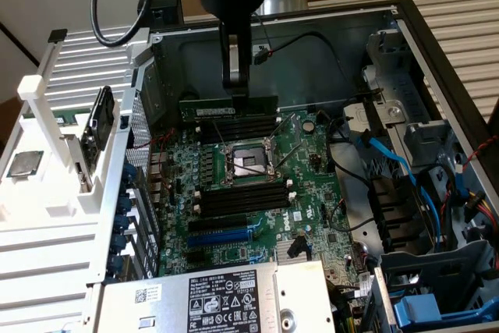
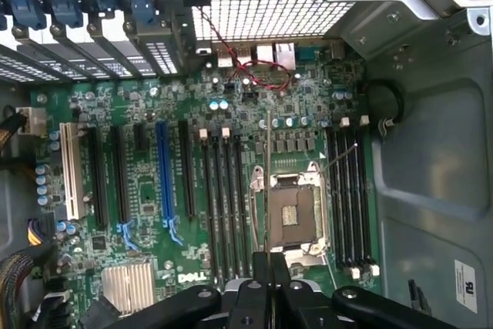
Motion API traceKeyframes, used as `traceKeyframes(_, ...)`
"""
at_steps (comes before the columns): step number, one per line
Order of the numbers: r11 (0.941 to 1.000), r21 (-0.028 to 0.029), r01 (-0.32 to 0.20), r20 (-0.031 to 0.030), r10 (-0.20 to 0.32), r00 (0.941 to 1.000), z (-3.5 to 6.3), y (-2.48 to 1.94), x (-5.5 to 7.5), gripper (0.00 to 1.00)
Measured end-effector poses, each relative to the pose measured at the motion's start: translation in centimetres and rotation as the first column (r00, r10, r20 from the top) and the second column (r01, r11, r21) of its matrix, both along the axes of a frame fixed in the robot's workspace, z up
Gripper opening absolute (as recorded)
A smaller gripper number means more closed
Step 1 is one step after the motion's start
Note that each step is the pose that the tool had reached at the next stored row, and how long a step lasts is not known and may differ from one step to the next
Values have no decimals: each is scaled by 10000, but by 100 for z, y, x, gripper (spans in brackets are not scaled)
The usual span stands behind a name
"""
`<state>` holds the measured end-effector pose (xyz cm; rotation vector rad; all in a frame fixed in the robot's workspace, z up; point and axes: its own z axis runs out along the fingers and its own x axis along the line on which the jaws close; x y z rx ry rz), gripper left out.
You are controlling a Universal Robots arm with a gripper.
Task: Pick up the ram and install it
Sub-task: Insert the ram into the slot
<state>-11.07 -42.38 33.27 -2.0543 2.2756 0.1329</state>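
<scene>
pincer (image 1: 236, 93): pinching ram (image 1: 203, 107) above slots (image 1: 238, 127)
board (image 1: 257, 224): green, flat in open case (image 1: 195, 56)
rack (image 1: 43, 193): white, exterior view's left

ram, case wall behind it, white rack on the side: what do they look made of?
The ram, held in the gripper: looks like circuit-board laminate, a thin, flat, matte green strip. The case wall: likely sheet steel, dull grey and unpainted, with stamped shapes and a punched grille. The white rack: probably plastic, perhaps printed, going by the flat matte white and blocky ribbed form.
</scene>
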Motion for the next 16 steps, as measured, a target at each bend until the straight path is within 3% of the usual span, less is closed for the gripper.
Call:
traceKeyframes(3,9999,2,-106,-100,106,9999,-10,-9,6,12)
traceKeyframes(12,9995,10,-304,-104,304,9995,-19,-27,30,12)
traceKeyframes(13,9995,9,-305,-84,305,9995,-23,-26,30,12)
traceKeyframes(16,9995,3,-308,109,308,9995,-38,-27,31,12)
